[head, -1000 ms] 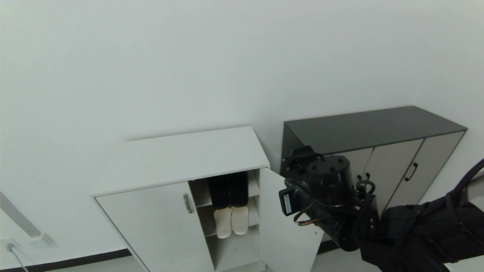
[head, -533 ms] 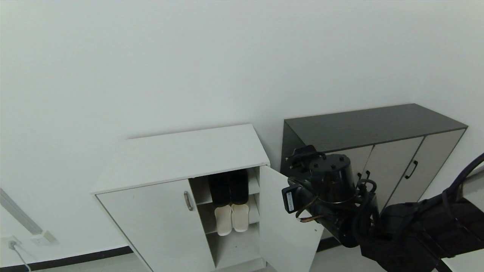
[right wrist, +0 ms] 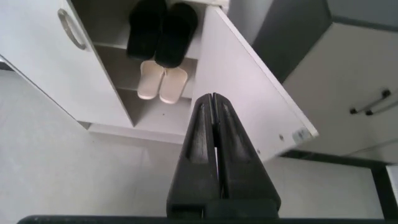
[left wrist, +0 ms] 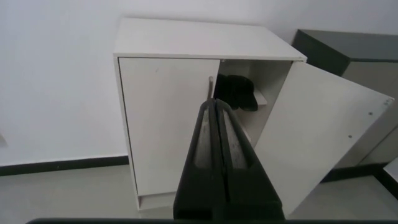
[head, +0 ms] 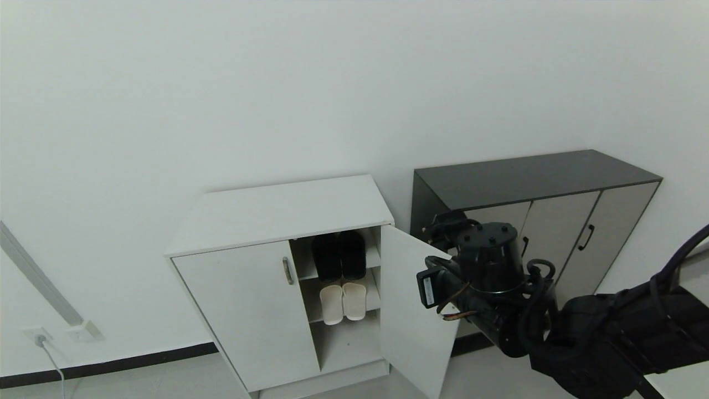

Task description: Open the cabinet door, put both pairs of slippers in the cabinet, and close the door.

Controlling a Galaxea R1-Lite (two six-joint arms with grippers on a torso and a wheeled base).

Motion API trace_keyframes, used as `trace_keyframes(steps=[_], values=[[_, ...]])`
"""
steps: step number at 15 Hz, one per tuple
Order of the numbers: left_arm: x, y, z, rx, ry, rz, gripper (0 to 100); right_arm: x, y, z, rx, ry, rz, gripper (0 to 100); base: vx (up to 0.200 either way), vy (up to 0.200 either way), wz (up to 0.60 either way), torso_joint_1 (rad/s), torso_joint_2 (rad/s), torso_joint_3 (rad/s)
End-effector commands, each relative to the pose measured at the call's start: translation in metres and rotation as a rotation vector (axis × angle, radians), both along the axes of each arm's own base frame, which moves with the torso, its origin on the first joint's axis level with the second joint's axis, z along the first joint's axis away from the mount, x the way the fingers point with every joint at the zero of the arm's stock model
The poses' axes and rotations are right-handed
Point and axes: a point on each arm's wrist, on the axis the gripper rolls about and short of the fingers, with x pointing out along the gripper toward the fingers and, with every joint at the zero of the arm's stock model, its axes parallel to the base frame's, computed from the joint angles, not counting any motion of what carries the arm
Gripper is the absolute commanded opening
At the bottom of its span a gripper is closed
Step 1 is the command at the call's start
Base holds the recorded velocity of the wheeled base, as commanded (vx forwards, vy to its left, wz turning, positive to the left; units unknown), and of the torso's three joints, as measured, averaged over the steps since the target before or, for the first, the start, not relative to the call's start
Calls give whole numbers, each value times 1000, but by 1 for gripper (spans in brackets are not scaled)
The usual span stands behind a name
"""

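The white cabinet stands against the wall with its left door closed and its right door swung open. Black slippers sit on the upper shelf, and white slippers lie on the shelf below. My right arm hangs in front of the open door's outer edge. Seen from its wrist, the right gripper is shut and empty, above the floor beside the door, with both pairs beyond it. My left gripper is shut and empty, facing the cabinet front from a distance.
A dark grey cabinet with handled doors stands right of the white one, close behind the open door. A wall socket with a cable and a slanted cable duct are at the far left. Bare floor lies before the cabinets.
The whole head picture has shifted, so the camera has moved; the cabinet now sits farther right and more of the floor shows. Door and slippers look unchanged.
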Motion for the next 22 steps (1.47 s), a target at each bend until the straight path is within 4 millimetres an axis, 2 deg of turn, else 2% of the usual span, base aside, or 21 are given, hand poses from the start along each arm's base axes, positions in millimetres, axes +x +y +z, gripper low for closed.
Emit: trace_keyframes(steps=[1,3,4,5,6,9,14,15,22], values=[[0,0,0,-2,1,0,0,7,-6,-1,1,1,-23,0,0,0,0,0,0,0],[0,0,0,-2,2,0,0,33,-20,2,29,1,-39,0,0,0,0,0,0,0],[0,0,0,-2,1,0,0,39,-23,0,29,1,-56,0,0,0,0,0,0,0],[0,0,0,-2,1,0,0,67,-35,-5,43,0,-123,0,0,0,0,0,0,0],[0,0,0,-2,2,0,0,85,-43,-11,45,6,-165,0,0,0,0,0,0,0],[0,0,0,-2,2,0,0,120,-58,-26,82,66,-221,0,0,0,0,0,0,0],[0,0,0,-2,1,0,0,143,-72,-46,107,148,-250,0,0,0,0,0,0,0],[0,0,0,-2,2,0,0,149,-76,-55,106,166,-250,0,0,0,0,0,0,0],[0,0,0,-2,1,0,0,160,-78,-76,129,200,-247,0,0,0,0,0,0,0]])
